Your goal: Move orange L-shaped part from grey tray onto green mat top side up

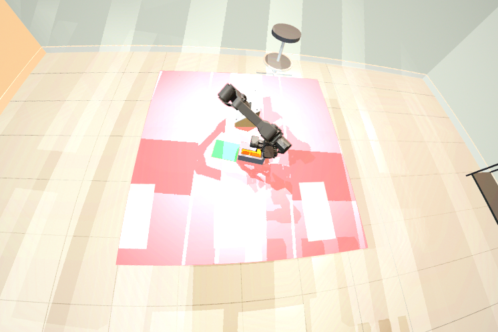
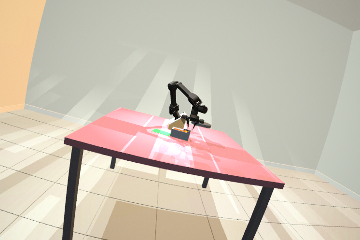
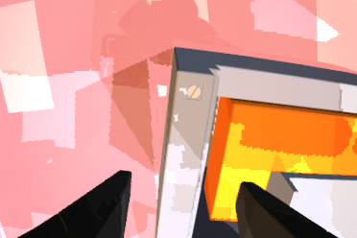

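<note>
The orange part (image 1: 245,152) (image 2: 185,130) (image 3: 288,134) lies in the pocket of the grey tray (image 1: 251,160) (image 2: 179,134) (image 3: 184,113); its L-shaped corner shows in the wrist view, and the rest runs out of that view at the right. It looks level. My gripper (image 2: 190,128) (image 3: 185,188) points down, partly open and empty, above the tray's right end. In the wrist view one fingertip appears left of the tray's end wall, the other over the part's short leg. The green mat (image 1: 219,150) (image 2: 160,132) lies bare, left of the tray.
A tan wedge-shaped block (image 1: 247,121) (image 2: 177,123) stands behind the tray, near the arm's base. The arm reaches over it from the back left. The red table (image 1: 165,163) (image 2: 116,138) carries all of this. A round stool (image 1: 286,33) stands beyond the table's back edge.
</note>
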Controlling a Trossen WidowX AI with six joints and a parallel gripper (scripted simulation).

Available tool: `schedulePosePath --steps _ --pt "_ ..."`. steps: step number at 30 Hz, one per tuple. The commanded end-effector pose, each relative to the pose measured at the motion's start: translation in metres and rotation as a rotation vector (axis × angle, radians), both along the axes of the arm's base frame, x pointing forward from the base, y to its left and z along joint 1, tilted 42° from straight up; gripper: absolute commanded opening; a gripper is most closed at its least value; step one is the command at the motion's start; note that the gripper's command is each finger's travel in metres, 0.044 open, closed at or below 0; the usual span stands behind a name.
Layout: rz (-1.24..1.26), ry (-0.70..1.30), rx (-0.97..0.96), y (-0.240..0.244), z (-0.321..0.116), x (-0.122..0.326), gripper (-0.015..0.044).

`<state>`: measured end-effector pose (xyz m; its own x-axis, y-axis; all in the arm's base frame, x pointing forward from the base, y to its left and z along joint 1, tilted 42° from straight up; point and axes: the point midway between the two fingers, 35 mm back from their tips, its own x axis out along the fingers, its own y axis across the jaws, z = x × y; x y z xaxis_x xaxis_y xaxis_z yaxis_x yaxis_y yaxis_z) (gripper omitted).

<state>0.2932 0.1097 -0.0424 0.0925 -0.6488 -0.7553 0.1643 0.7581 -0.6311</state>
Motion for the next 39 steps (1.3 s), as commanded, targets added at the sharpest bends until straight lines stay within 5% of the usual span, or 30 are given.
schedulePosePath --steps 1,39 --pt "0.0 0.01 -0.013 -0.016 -0.016 -0.001 0.018" --pt "0.0 0.009 -0.015 -0.041 -0.043 0.002 0.018"
